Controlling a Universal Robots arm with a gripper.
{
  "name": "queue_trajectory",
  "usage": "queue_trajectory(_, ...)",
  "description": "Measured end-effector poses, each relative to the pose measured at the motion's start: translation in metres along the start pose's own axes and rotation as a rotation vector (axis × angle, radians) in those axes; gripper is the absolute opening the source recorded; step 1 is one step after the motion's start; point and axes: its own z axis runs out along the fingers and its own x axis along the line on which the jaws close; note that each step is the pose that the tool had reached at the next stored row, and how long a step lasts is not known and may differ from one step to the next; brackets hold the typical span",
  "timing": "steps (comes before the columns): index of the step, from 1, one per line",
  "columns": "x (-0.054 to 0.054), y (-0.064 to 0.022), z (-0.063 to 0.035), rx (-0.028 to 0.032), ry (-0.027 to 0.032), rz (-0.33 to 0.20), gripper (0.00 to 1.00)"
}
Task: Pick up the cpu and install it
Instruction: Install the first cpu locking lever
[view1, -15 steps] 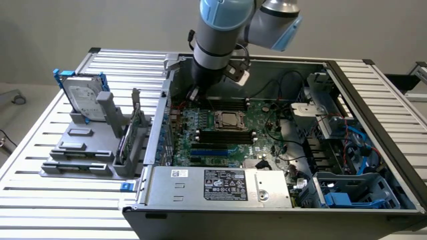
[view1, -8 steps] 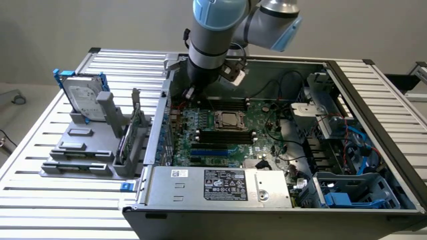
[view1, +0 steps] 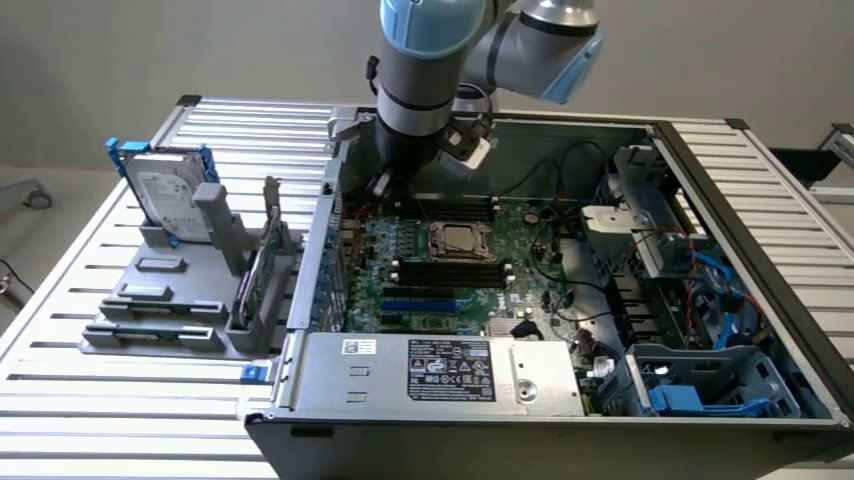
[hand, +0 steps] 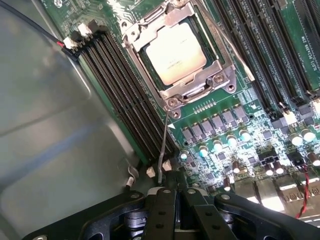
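Your arm (view1: 420, 60) drops steeply into the case (view1: 318, 240). The pincer (hand: 172, 195) is closed, its tips at the socket's thin lever (hand: 162, 145), though it grips nothing. The cpu (hand: 176, 52) sits in the socket (hand: 197, 90).

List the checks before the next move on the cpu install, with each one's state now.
1. cpu seated in the socket: ok.
2. gripper shut, carrying no cpu: ok.
3. socket lever latched down: not ok, it juts toward the gripper.
4. gripper's hold on the socket lever: none.
5. arm positioned over the open case: ok.
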Motion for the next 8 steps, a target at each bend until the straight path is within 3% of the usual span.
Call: queue_trajectory(8,0.0035,-0.0021,-0.0005,-0.0327,0.0168,0.002,0.11)
